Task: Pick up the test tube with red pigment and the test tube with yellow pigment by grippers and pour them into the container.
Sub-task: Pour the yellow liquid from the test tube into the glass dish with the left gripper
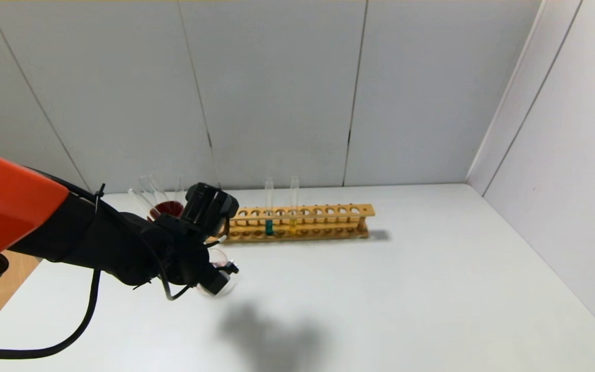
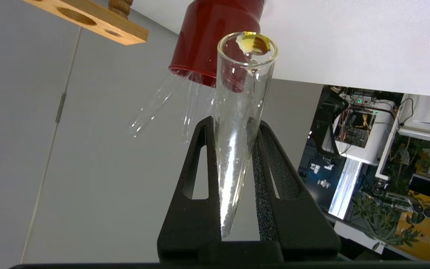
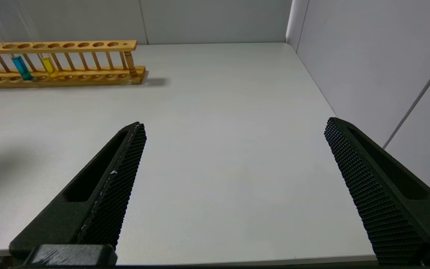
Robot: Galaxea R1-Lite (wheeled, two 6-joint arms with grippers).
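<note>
The test tube with yellow pigment (image 2: 237, 123) sits pinched between the jaws of my left gripper (image 2: 233, 127), tipped over so its open mouth points down toward the table. I hold it that way so the liquid runs out, and the wrist view shows only a smear of yellow left at the rim, so I judge the pour nearly done. In the head view the gripper (image 1: 214, 274) hangs over the container (image 1: 220, 274), the low clear dish at the near left of the white table (image 1: 406, 289). The arm hides most of the dish; I can make out only part of its rim and a dark tint inside. I keep the mouth low and over the dish so nothing splashes past the lip.

Just behind my arm stands a dark red cup (image 1: 167, 209) with several empty tubes (image 1: 145, 194) leaning out of it, which I take as the drop-off for spent glass. I cannot tell whether the test tube with red pigment is among them.

Moving right, the wooden rack (image 1: 297, 222) lies along the back of the table, holding a green-liquid tube (image 1: 269, 212) and a paler yellow tube (image 1: 294, 209) upright, side by side.

Further right, my right gripper (image 3: 233, 149) is spread wide and grips nothing, parked high over bare table, out of the way of the pour.
</note>
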